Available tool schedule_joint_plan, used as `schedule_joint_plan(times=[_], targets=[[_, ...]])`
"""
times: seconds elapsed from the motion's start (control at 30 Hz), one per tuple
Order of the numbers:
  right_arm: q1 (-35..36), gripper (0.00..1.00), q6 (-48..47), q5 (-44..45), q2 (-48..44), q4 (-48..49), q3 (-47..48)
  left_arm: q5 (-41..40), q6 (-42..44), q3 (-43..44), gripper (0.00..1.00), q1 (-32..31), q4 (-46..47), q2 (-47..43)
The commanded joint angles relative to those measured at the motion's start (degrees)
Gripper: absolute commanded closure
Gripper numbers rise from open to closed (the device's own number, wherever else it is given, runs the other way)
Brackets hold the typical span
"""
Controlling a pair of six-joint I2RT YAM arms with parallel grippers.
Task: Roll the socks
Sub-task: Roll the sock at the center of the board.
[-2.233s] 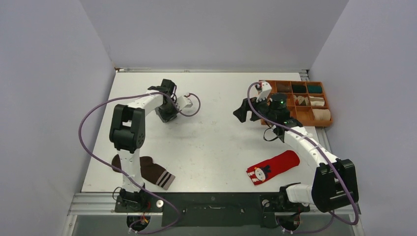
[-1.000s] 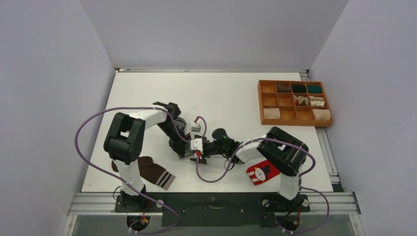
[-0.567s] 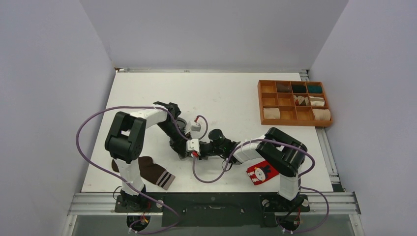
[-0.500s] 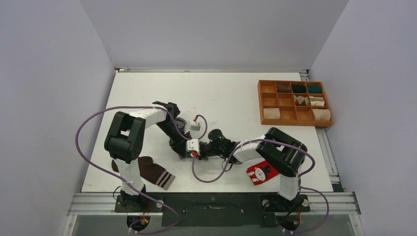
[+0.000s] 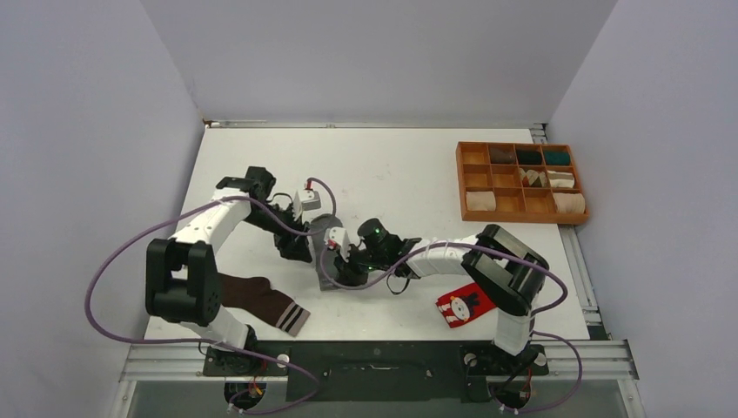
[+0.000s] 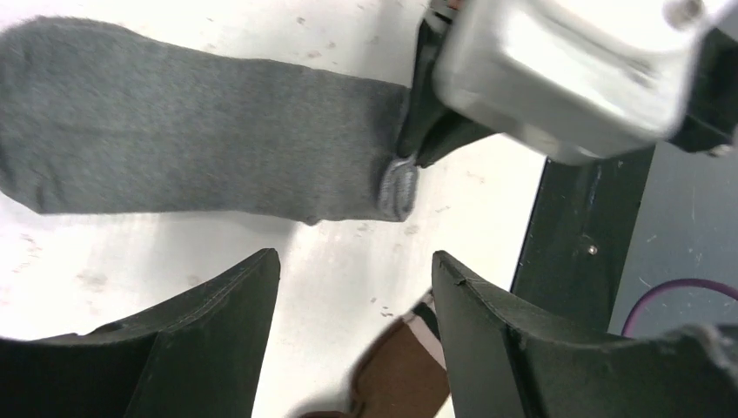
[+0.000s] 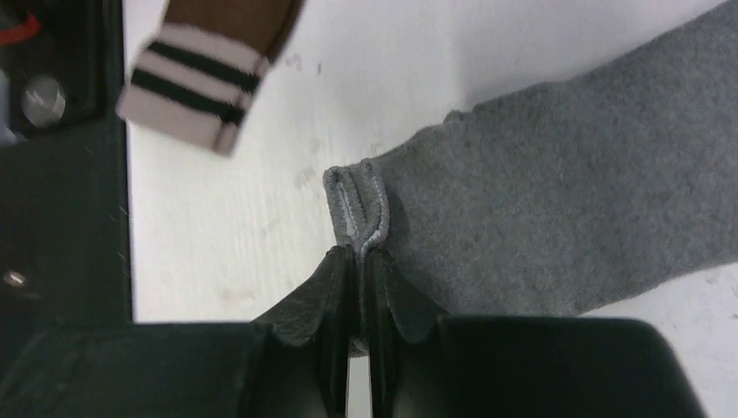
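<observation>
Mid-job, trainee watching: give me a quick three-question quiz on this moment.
1. True or false: the right arm's fingers are shut on the grey sock's edge.
2. The left arm's fingers are: A) open, holding nothing; B) shut on the grey sock; C) shut, holding nothing.
3. In the top view, which sock lies farthest right?
Key: 1 true; 2 A; 3 the red sock.
</observation>
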Motion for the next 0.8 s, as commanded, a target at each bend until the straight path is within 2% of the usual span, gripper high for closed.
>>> schedule_joint_plan(times=[0.0, 0.13, 0.23, 0.37, 0.5, 0.57, 0.67, 0.77], targets=[[0.0, 0.95, 16.7, -3.3, 2.7, -9.6, 8.5, -0.6, -0.6, -5.4, 0.39, -0.7, 2.4, -6.7], [-2.5, 0.95, 32.8, -6.3, 7.5, -7.1, 9.4, -2.4, -2.2, -8.8, 0.39, -1.7, 5.0, -9.4], [-4.2, 0.95, 38.1, -6.4, 9.7, -5.4, 10.4, -7.5, -5.3, -12.4, 0.4, -6.1, 10.6, -11.3], [-5.8, 0.95, 42.2, -8.2, 13.2, -4.7, 12.5, -13.0, -8.4, -16.6, 0.38, -13.3, 18.8, -13.0], [-7.4, 0.95, 46.0, -9.9, 14.3, -1.1, 11.5, -10.0, -6.1, -18.5, 0.33, -14.3, 20.0, -12.8], [-7.8, 0.95, 45.9, -10.0, 14.9, -1.8, 11.8, -11.9, -6.4, -19.4, 0.32, -15.3, 22.8, -12.3], [-8.3, 0.95, 46.8, -10.6, 16.2, -1.1, 12.3, -16.9, -7.5, -20.0, 0.33, -17.5, 27.7, -10.5], [-8.7, 0.95, 48.0, -11.6, 17.2, 0.0, 12.9, -19.0, -8.0, -18.6, 0.39, -18.1, 28.2, -7.1]])
